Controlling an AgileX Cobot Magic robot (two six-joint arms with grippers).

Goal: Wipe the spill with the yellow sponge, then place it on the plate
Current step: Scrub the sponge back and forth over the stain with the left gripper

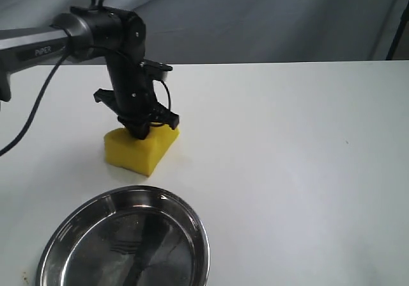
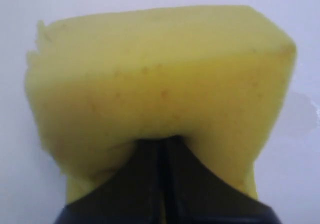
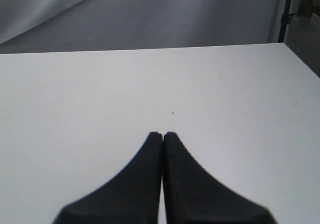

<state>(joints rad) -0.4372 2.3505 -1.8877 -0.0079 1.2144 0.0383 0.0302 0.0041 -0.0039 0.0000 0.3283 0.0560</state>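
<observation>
The left hand (image 1: 142,130) is closed on the yellow sponge (image 1: 137,148), its fingers (image 2: 150,184) pinched almost together with foam dented between them, and the sponge sits flat on the white counter (image 1: 287,158) just beyond the plate's (image 1: 199,238) far rim. I judge this to be the wiping stage: the sponge is gripped and pressed down, but it is not on the plate. No amber drop of the spill shows anywhere; a faint damp-looking patch (image 2: 301,105) lies on the counter just beside the sponge (possibly what remains of it, though I cannot tell). What is left, then, is any last wiping and the short carry over the rim onto the plate, which lies bare and shiny. Nothing stands between sponge and plate. The right hand (image 3: 162,137) is closed on nothing above bare counter; its place relative to the plate cannot be told
</observation>
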